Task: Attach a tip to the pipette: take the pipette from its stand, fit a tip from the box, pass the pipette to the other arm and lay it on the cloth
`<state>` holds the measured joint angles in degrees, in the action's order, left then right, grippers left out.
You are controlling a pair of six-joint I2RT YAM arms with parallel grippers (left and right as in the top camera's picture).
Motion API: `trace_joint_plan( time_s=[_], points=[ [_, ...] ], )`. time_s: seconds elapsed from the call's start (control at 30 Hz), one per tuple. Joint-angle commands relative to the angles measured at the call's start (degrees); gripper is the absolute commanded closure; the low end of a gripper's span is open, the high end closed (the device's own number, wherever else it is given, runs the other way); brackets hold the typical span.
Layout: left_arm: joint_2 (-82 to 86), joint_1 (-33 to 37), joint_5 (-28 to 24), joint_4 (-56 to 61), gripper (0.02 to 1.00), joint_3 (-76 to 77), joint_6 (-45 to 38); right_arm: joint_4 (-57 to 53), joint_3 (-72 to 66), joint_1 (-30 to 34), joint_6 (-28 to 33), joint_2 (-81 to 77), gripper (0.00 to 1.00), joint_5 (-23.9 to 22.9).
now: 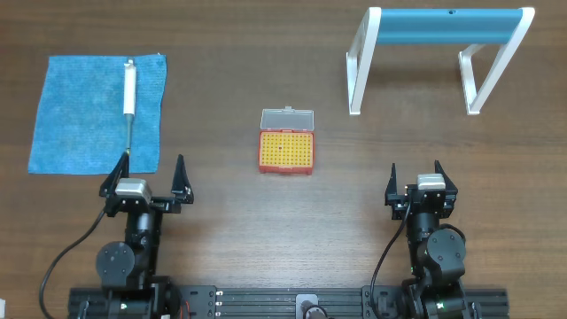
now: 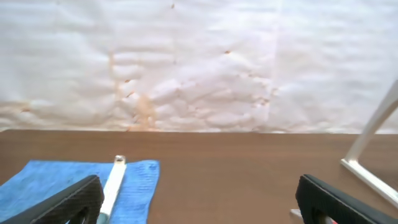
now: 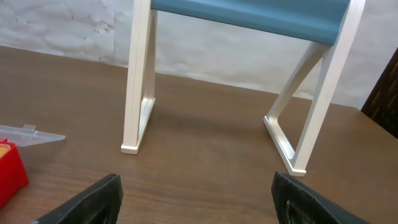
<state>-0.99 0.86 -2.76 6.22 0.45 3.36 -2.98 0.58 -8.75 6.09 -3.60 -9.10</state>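
Observation:
The white pipette lies lengthwise on the blue cloth at the table's left, its thin tip end pointing toward the near edge. The same pipette and cloth show in the left wrist view. A red tip box with its clear lid folded back sits mid-table; its corner appears in the right wrist view. My left gripper is open near the cloth's near right corner, holding nothing. Near its base on the right, my right gripper is open and holds nothing.
The pipette stand, white legs under a blue top bar, occupies the back right; its legs rise in front of the right gripper. Bare brown wood surrounds the tip box. A pale wall lies beyond the table's far edge.

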Motion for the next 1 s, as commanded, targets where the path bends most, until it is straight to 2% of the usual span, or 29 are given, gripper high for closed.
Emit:
trace_joint_plan(
  time_s=[0.03, 0.23, 0.4, 1.0],
  points=[
    [0.8, -0.3, 3.2, -5.6, 0.02, -0.1, 2.6, -0.1, -0.3, -0.2, -1.1, 0.2, 0.209, -0.7],
    [0.8, -0.3, 1.2, -10.8, 0.02, -0.1, 3.6, -0.1, -0.3, -0.2, -1.1, 0.2, 0.207, -0.7],
    [0.8, -0.3, 0.5, -10.8, 0.02, -0.1, 0.9, -0.1, -0.3, -0.2, -1.1, 0.2, 0.209, -0.7],
    [0.8, -0.3, 0.6, -10.8, 0.02, -0.1, 0.9, -0.1, -0.3, -0.2, -1.1, 0.2, 0.209, -0.7]
  ],
)
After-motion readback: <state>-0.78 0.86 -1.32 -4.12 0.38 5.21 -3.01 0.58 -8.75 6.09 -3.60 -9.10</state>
